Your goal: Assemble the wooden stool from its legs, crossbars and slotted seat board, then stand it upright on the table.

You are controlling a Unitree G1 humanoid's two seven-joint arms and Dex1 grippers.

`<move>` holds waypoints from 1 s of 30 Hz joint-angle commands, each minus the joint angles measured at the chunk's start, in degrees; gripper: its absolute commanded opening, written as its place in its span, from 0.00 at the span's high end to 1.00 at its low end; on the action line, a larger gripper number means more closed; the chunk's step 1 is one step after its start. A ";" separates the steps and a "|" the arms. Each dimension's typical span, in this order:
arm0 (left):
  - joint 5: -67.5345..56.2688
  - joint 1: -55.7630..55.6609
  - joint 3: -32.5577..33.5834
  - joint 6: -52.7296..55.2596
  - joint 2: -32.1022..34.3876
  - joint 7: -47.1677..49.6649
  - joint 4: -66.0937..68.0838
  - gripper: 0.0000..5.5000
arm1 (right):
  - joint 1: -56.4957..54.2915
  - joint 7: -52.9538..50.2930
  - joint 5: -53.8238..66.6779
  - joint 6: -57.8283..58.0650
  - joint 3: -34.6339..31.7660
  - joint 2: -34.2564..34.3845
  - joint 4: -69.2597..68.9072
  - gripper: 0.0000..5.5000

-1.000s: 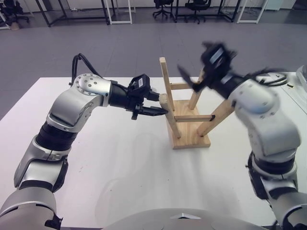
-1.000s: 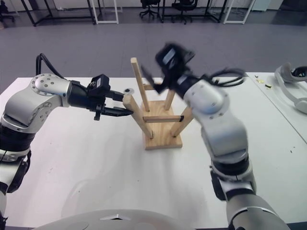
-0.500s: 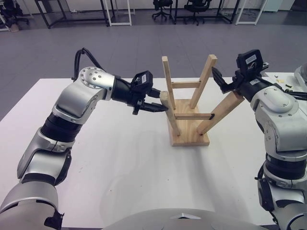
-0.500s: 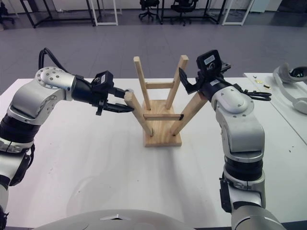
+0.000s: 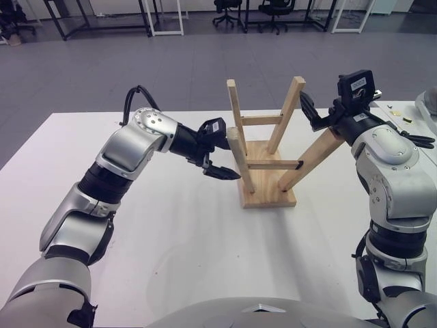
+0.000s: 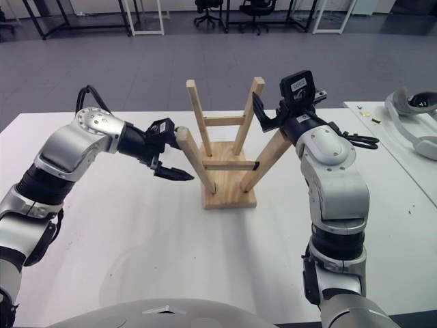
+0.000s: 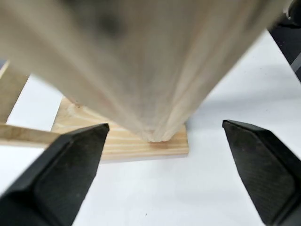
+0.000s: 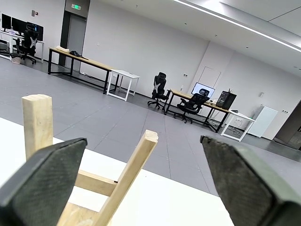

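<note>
The wooden stool stands upside down on the white table, seat board flat and several legs pointing up, joined by crossbars. My left gripper is open at the upper part of the near left leg. In the left wrist view that leg stands between the black fingers, with the seat board beyond. My right gripper is open at the top end of the near right leg. The right wrist view shows its fingers wide apart, with one far leg between them and the other behind the left finger.
A grey headset-like object lies at the table's far right edge, with small bits near it. Bare table spreads in front and to the left of the stool. Desks and office chairs stand in the room behind.
My left gripper has tilted and dropped a little along the near left leg. My right arm swung from over the stool to the near right leg's top, then held there.
</note>
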 commanded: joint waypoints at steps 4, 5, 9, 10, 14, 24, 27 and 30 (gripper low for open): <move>-0.29 7.15 15.63 -3.40 9.14 4.88 -5.95 0.10 | 3.89 0.42 1.55 2.91 1.81 1.28 0.77 0.18; -1.41 7.16 18.33 -3.77 9.03 5.79 -6.13 0.10 | 4.06 0.31 1.58 2.94 1.87 1.37 0.59 0.18; -8.96 2.88 29.52 -7.80 -2.70 17.53 -7.52 0.10 | 4.34 0.04 1.57 2.87 2.15 1.84 0.42 0.18; -9.92 1.76 29.95 -8.67 -6.26 20.58 -7.46 0.10 | 4.32 0.01 1.58 2.83 2.28 1.96 0.49 0.18; -8.63 -4.78 28.48 -14.34 -18.42 30.38 -2.70 0.10 | 3.93 -0.21 1.67 2.54 3.20 2.57 0.85 0.18; -9.06 15.65 11.19 -6.83 -32.89 33.91 1.03 0.10 | 3.71 -0.93 1.62 2.92 3.21 3.09 -0.03 0.18; -9.06 12.45 11.95 -8.89 -35.00 34.74 3.33 0.10 | 3.51 -1.19 1.57 2.82 3.25 3.19 0.20 0.18; -8.71 8.50 14.12 -10.63 -35.00 34.81 5.97 0.10 | 3.57 -1.66 1.74 2.90 3.32 3.44 0.25 0.18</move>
